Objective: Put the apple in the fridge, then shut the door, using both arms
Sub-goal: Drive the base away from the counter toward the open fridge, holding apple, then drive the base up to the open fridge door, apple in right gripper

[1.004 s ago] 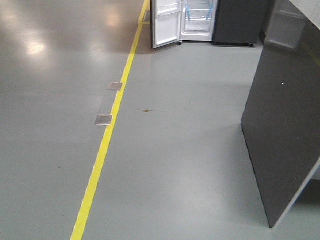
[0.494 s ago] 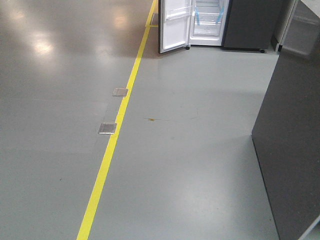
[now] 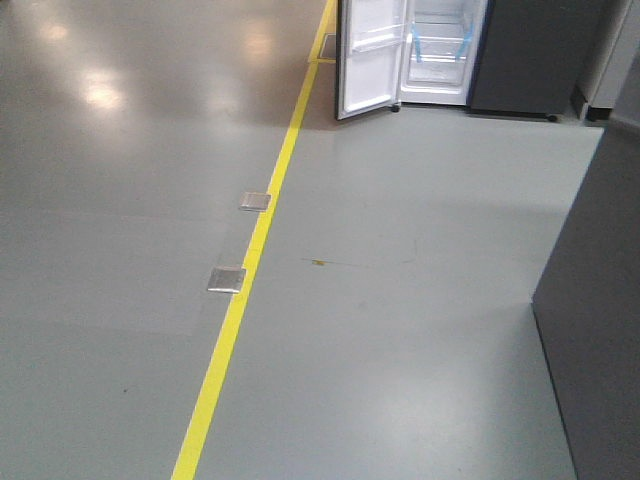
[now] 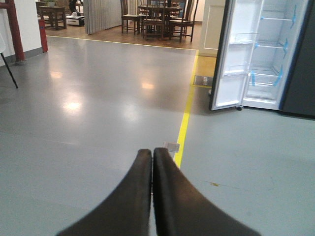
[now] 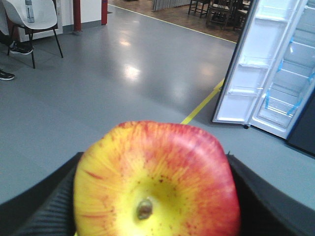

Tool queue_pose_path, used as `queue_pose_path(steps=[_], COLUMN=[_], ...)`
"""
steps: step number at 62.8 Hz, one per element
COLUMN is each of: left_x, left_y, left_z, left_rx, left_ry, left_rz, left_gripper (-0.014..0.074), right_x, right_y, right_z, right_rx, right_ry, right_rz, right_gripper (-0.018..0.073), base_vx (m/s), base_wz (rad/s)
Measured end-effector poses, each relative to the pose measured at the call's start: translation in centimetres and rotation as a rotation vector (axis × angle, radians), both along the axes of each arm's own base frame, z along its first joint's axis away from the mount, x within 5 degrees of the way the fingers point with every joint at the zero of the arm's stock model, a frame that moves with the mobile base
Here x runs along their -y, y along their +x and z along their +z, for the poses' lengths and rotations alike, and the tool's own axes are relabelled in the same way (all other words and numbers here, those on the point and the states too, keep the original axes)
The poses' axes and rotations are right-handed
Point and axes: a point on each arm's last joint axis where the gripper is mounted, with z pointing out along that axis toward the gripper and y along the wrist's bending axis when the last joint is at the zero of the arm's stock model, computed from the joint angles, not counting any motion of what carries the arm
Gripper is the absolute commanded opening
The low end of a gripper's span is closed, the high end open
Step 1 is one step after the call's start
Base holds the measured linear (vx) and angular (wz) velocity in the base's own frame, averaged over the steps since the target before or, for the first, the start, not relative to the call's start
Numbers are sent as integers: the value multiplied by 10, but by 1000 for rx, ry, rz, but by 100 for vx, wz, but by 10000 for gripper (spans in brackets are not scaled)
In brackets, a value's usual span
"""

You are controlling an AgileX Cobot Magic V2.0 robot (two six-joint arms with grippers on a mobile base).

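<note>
— While the fridge [image 3: 440, 55] stands well off across the floor [image 3: 400, 330], door [image 3: 368, 60] swung open, what's the right pincer [image 5: 155, 206] doing?
— Clamped on the apple [image 5: 157, 172], a dark finger [image 5: 34, 211] on each side, dimple facing the wrist camera.
— And the left pincer [image 4: 152, 155]?
— Clenched, fingers pressed flat together, nothing between them, above the floor near the yellow line [image 3: 284, 150].
— So the apple's not in the fridge yet.
</note>
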Motion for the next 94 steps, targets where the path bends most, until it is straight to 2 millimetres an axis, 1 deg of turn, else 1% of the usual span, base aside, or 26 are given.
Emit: queue_pose_path(steps=[49,94], left_x=[0,0], left_y=[0,0], left_z=[0,0], left_rx=[0,0], left_ry=[0,0], left_rz=[0,0], left_gripper=[-6,-6], right_x=[0,0], right_y=[0,0], right_z=[0,0], right_rx=[0,-1], right_ry=[1,0], right_rz=[1,1], right_gripper=[24,24], base_vx=[26,27], base_wz=[13,-8])
